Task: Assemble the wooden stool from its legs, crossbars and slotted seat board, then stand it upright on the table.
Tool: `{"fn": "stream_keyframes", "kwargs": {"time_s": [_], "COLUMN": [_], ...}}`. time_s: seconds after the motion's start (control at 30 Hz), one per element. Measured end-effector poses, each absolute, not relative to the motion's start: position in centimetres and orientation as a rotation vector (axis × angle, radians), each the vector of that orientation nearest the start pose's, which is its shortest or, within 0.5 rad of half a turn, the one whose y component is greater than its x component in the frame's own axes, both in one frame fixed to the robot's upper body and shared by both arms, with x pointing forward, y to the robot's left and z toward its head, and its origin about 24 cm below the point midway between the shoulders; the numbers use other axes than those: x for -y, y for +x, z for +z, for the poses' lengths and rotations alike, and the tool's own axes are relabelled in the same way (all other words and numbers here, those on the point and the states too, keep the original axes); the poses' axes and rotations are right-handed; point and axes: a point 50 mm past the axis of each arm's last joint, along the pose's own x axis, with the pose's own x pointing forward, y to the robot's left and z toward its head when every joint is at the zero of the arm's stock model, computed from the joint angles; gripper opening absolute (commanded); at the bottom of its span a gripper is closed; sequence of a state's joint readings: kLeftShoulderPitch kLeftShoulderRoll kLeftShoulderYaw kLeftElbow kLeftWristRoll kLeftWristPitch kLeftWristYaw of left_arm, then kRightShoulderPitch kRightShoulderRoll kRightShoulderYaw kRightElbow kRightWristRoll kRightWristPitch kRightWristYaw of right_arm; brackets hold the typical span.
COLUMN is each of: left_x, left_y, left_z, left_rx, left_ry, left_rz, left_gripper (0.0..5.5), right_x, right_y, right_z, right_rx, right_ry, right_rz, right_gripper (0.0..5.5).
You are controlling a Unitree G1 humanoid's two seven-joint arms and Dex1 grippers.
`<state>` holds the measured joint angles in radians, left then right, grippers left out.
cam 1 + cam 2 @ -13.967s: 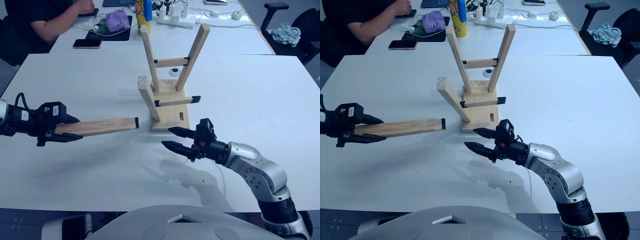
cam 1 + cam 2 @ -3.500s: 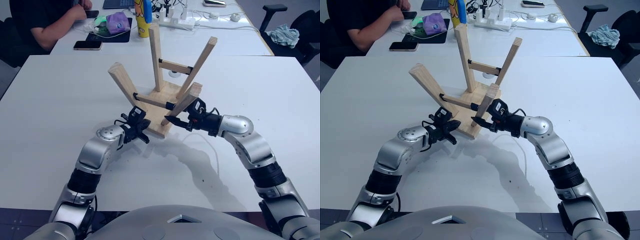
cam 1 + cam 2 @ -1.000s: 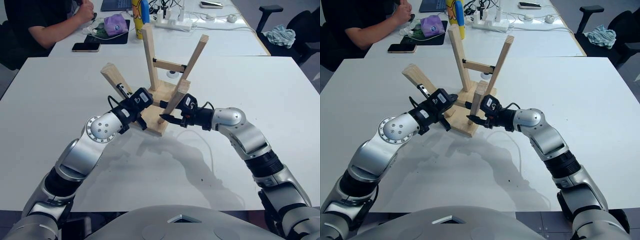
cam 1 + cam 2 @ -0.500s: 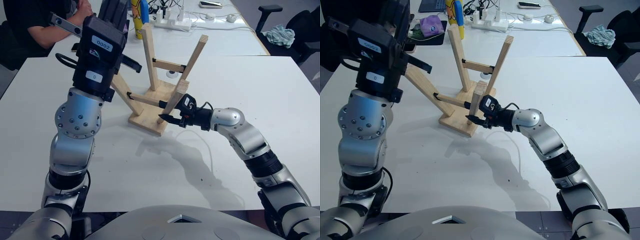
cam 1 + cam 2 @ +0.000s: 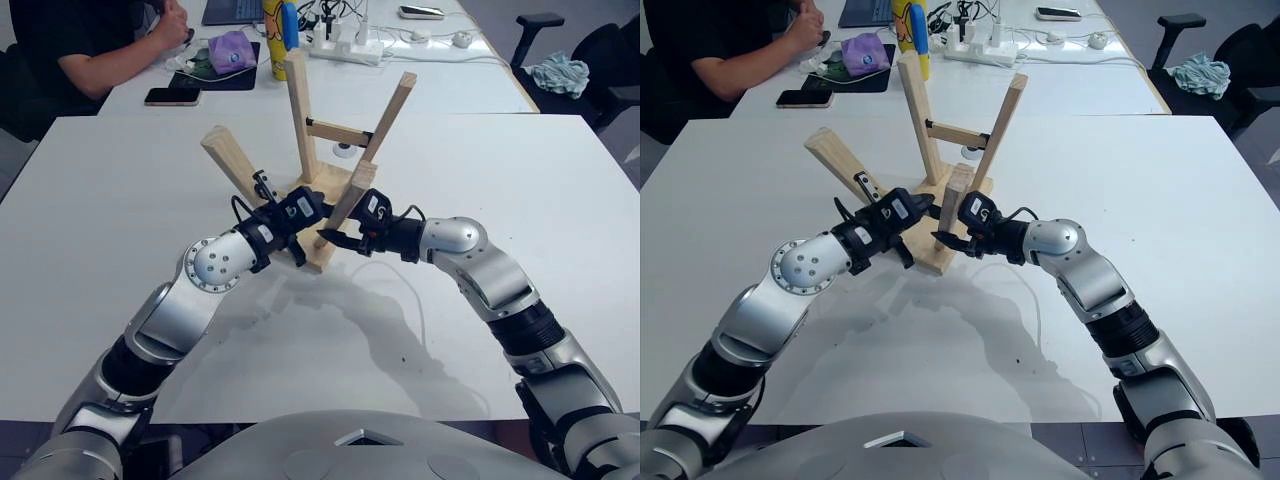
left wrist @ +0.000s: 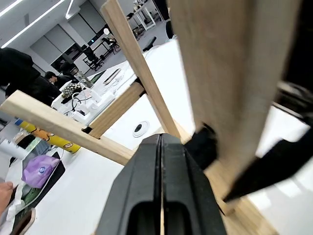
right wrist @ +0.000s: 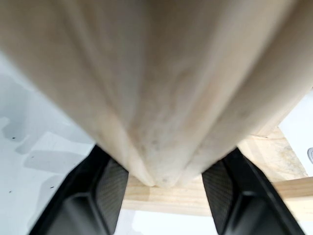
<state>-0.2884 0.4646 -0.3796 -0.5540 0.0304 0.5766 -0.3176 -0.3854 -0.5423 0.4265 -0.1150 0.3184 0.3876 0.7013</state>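
Observation:
The wooden stool stands upside down mid-table, its seat board (image 5: 319,260) at the bottom and its legs splayed upward. Two far legs (image 5: 298,112) are joined by a crossbar (image 5: 340,131); a third leg (image 5: 226,160) leans left. My right gripper (image 5: 334,238) is shut on the near right leg (image 5: 354,196), which sits between its fingers (image 7: 105,192) in the right wrist view. My left gripper (image 5: 300,214) is shut with nothing in it, its fingers (image 6: 146,166) pressed together, close beside the lower crossbar and that same leg (image 6: 230,73).
Behind the stool, a second table holds a phone (image 5: 171,96), a purple cloth (image 5: 232,49), a yellow bottle (image 5: 272,32) and a power strip (image 5: 352,45). A person sits at its left end. A small round disc (image 5: 345,150) lies behind the stool.
Half a second ago my left arm was raised high toward the camera; it has dropped back beside the stool's lower crossbar. My right gripper has kept its hold on the leg.

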Motion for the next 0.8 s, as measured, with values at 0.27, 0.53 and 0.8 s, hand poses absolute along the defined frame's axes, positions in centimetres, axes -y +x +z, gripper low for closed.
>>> {"fn": "stream_keyframes", "kwargs": {"time_s": [0.27,0.53,0.8], "left_x": [-11.9,-9.5,-10.0], "left_y": [22.6,23.7,23.4], "left_z": [25.8,12.9,13.4], "left_rx": [0.856,-0.012,-0.032], "left_ry": [0.517,0.583,0.639], "left_rz": [-0.222,-0.766,-0.773], "left_gripper": [0.00,0.00,0.00], "right_x": [10.5,10.4,10.4], "right_y": [27.2,27.3,27.2], "right_z": [9.6,9.6,9.4], "right_rx": [-0.208,-0.212,-0.218], "right_ry": [-0.335,-0.339,-0.337], "right_rz": [1.127,1.130,1.121], "right_gripper": [2.04,2.04,2.04]}}
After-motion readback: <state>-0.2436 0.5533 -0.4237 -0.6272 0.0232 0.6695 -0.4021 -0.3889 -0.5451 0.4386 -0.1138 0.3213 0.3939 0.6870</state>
